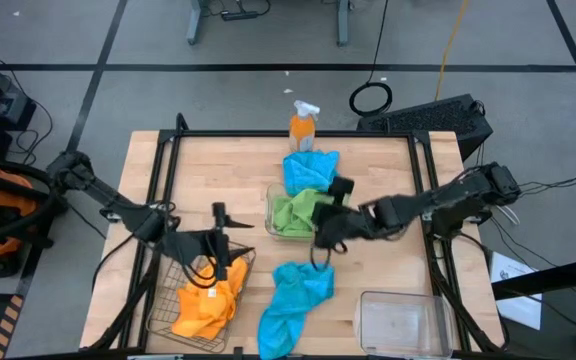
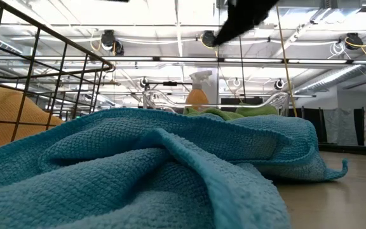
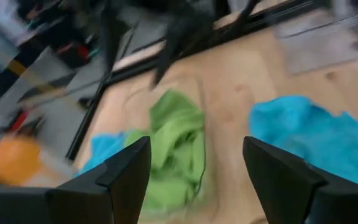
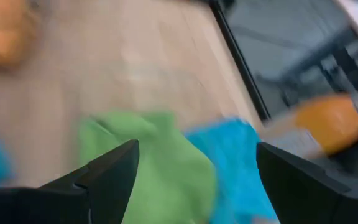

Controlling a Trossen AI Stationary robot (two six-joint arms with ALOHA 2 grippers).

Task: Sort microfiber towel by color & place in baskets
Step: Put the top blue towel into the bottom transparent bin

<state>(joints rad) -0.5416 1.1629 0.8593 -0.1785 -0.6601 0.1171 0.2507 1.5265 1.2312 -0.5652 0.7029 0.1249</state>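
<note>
The wooden table [image 1: 368, 180] carries everything, with a dark arm reaching in from each side.

The left arm comes in from the table's left edge, and its gripper [image 1: 220, 240] hangs over the near-left part of the table, just above the wire basket [image 1: 168, 310]. Its fingers [image 3: 129, 168] stand apart with nothing between them.

The right arm stretches in from the right edge toward the middle. Its gripper [image 1: 328, 232] hovers at the near-right edge of the middle clear basket, fingers [image 4: 114, 165] spread wide and empty.

The wire basket sits at the near-left corner and holds the orange-yellow towels [image 1: 206, 305], bunched together inside it.

An empty clear plastic basket [image 1: 403, 320] stands at the near-right corner.

A second clear basket [image 1: 272, 210] sits at the table's centre with the green towels [image 1: 296, 212] crumpled in it.

One blue towel [image 1: 293, 300] lies loose on the wood near the front edge, between the wire basket and the empty clear one, touching neither.

The other blue towel [image 1: 310, 170] lies just behind the centre basket, draped against its far edge.

An orange spray bottle [image 1: 303, 125] with a white trigger stands at the far edge, just behind that blue towel.
</note>
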